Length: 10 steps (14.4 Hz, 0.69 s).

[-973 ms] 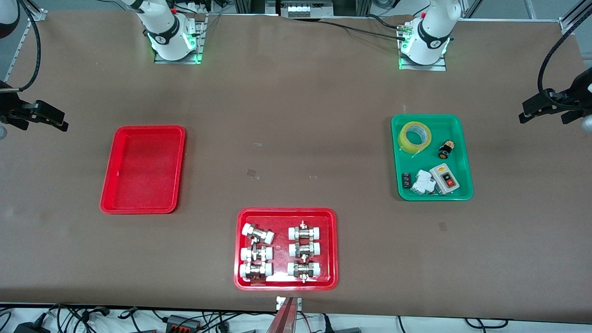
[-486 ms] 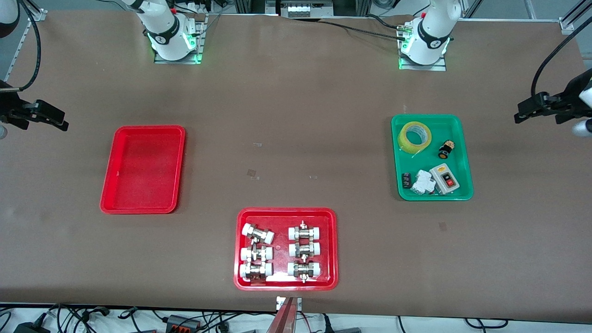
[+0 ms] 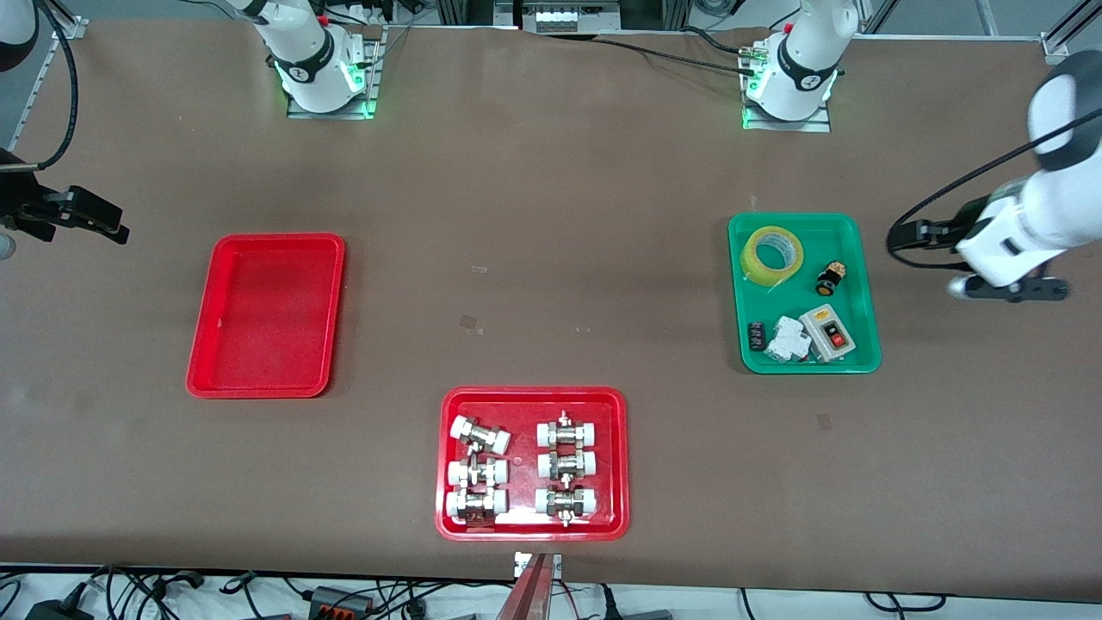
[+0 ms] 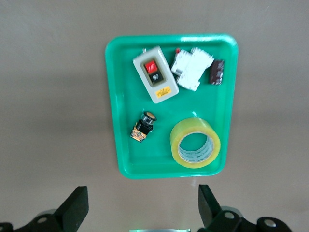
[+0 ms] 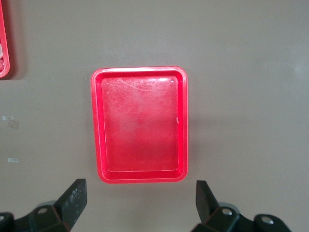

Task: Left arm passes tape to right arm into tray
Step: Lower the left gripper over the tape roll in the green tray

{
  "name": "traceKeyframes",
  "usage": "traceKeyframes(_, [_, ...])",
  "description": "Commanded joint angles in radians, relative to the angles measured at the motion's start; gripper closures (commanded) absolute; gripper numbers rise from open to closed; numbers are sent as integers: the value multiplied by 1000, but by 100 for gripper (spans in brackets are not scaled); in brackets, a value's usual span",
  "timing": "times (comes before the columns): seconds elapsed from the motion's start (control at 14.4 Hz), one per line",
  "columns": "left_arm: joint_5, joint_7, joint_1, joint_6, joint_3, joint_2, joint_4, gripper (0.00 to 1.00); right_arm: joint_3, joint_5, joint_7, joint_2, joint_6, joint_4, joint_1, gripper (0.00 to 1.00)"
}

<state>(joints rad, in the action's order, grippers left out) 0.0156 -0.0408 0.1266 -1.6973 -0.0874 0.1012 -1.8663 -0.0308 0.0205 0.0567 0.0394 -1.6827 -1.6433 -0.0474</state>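
While tape (image 3: 772,255) sits in green tray (image 3: 864,297), corner nearest left arm's base, I see left gripper (image 4: 140,210) up over bare table just beside that tray, fingers spread wide, holding nothing. Right gripper (image 5: 140,203) waits over table edge at right arm's end, fingers also spread. Red tray (image 3: 265,315) bare, well apart from tape.
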Motion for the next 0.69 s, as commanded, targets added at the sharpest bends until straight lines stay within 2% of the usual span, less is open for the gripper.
traceKeyframes(0.0, [64, -2, 11, -123, -6, -60, -190, 0, 14, 1, 0, -7, 6, -15, -12, 0])
traceKeyframes(0.21, [76, 10, 10, -341, -8, -104, -422, 0, 14, 3, 0, -7, 6, -15, -12, 0])
traceKeyframes(0.49, [101, 45, 1, -377, -17, -52, -468, 0, 14, 3, 0, -7, 4, -15, -12, 0])
traceKeyframes(0.63, [101, 67, 1, -435, -35, -32, -505, 0, 14, 4, 0, -6, 0, -15, -14, 0])
